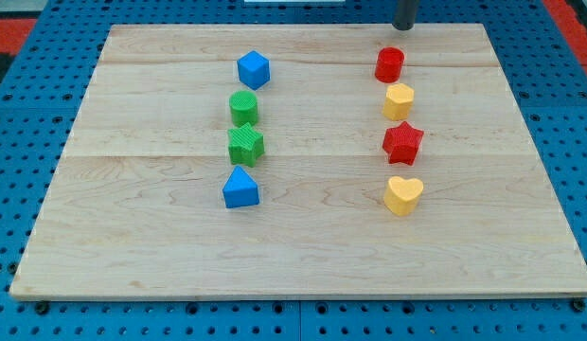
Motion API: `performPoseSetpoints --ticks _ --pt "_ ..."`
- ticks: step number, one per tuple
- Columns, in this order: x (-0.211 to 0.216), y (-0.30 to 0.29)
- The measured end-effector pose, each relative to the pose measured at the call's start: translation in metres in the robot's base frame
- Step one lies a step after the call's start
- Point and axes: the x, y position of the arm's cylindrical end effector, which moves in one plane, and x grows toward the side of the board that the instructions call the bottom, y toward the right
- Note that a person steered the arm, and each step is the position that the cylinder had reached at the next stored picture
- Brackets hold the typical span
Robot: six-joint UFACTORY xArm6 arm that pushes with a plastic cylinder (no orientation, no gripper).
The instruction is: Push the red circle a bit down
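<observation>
My tip (404, 27) stands at the view's top edge of the counter (303, 256); it is a bare rod with no jaws, so nothing spreads or pinches. The red circle (389, 64) lies just below my tip toward the view's bottom, slightly to the view's left, apart from it; below follow a yellow block (399, 100), a red star (403, 142) and a yellow heart (403, 195). Well to the tip's left stand a blue block (253, 69), a green circle (243, 107), a green star (245, 145) and a blue triangle (240, 188).
</observation>
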Motion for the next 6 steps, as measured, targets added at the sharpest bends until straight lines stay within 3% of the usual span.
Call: performPoseSetpoints --ticks 3,4,6 --pt "0.007 -0.011" --pt "0.03 -0.025" --pt "0.123 -0.031"
